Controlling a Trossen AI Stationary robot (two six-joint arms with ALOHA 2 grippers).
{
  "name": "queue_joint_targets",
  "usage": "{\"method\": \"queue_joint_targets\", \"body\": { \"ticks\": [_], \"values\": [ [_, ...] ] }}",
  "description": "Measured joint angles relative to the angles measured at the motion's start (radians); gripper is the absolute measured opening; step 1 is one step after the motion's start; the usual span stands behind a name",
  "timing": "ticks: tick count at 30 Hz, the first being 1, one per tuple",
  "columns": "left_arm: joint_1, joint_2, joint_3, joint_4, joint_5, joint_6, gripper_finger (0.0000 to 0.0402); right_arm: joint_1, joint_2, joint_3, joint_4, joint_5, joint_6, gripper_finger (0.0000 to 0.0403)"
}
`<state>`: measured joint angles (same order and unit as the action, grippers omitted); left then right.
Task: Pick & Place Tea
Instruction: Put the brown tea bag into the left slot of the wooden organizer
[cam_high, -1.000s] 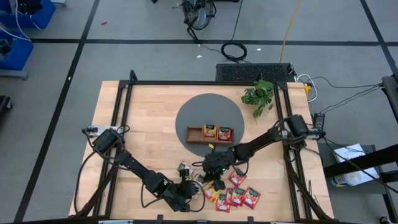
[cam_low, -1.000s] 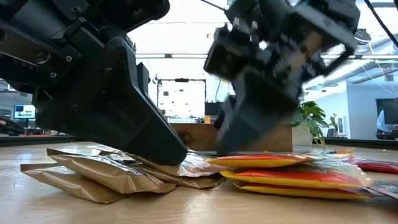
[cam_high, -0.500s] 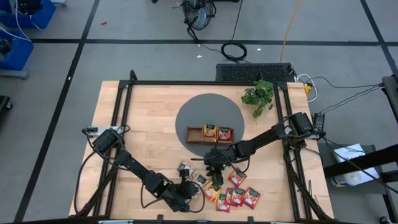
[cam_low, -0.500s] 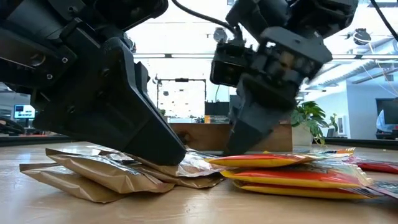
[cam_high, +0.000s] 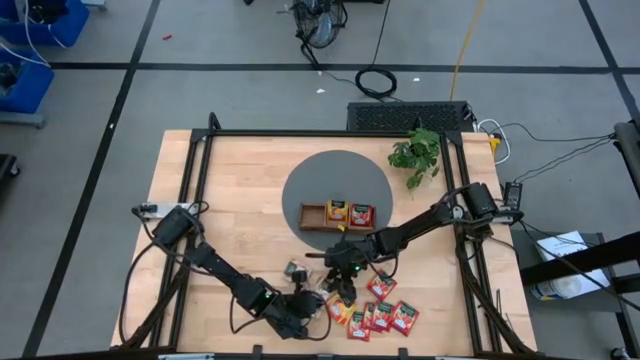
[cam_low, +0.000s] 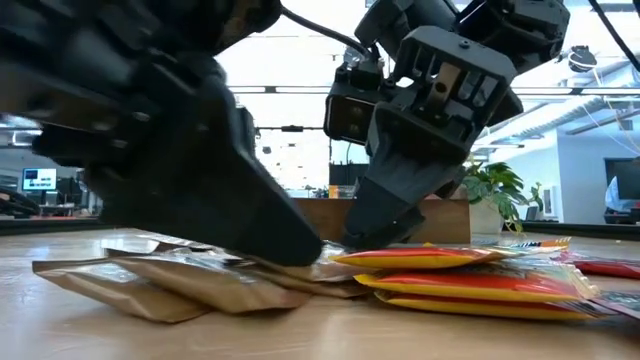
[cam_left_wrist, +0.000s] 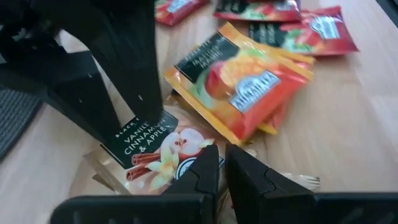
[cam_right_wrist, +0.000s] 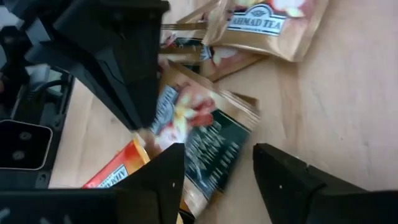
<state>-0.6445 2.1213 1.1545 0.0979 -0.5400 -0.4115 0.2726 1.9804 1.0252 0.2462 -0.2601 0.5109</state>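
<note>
Several tea sachets (cam_high: 378, 312) in red and orange lie on the wood near the table's front edge. Beside them lie cream sachets with dark green tops; one cream sachet (cam_left_wrist: 155, 148) lies under both grippers. My left gripper (cam_left_wrist: 222, 163) slants down at its near edge, fingers almost together. My right gripper (cam_right_wrist: 214, 168) stands open, one finger on either side of the sachet's dark green end (cam_right_wrist: 208, 152), and I cannot tell whether it touches. The wooden tray (cam_high: 312, 215) holds two sachets and has a bare left compartment. My left gripper has its fingertips (cam_left_wrist: 208, 163) at the cream sachet's edge (cam_left_wrist: 189, 163), opposite the dark green top. It comes slanting down from the table's left. The fingers hide the place of contact, so I cannot tell a pinch from a press. The sachet lies on other sachets and the table.
The tray sits on a round grey mat (cam_high: 300, 185) at the table's middle. A small green plant (cam_high: 415, 152) stands at the far right. An orange sachet (cam_left_wrist: 249, 81) lies right beside the cream one. In the low view the two grippers (cam_low: 400, 215) stand close together.
My right gripper has opened from shut and rolled about its own axis, staying in place over the sachets beside the left gripper.
</note>
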Motion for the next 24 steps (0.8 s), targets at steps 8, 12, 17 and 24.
{"method": "queue_joint_targets", "body": {
  "ticks": [8, 12, 17, 24],
  "values": [
    [0.013, 0.016, 0.001, 0.016, 0.004, 0.001, 0.0037, 0.000, 0.000, 0.000, -0.009, -0.001, -0.002, 0.0145],
    [0.008, 0.016, 0.000, 0.022, -0.013, 0.010, 0.0037, 0.000, 0.001, -0.001, -0.015, 0.001, -0.076, 0.0117],
    [0.008, 0.016, 0.000, 0.024, -0.022, 0.010, 0.0037, 0.000, 0.002, -0.002, -0.008, 0.001, -0.115, 0.0040],
    [0.006, 0.015, -0.002, 0.036, -0.043, 0.051, 0.0037, -0.018, -0.020, -0.005, 0.002, -0.005, -0.169, 0.0009]
  ]
}}
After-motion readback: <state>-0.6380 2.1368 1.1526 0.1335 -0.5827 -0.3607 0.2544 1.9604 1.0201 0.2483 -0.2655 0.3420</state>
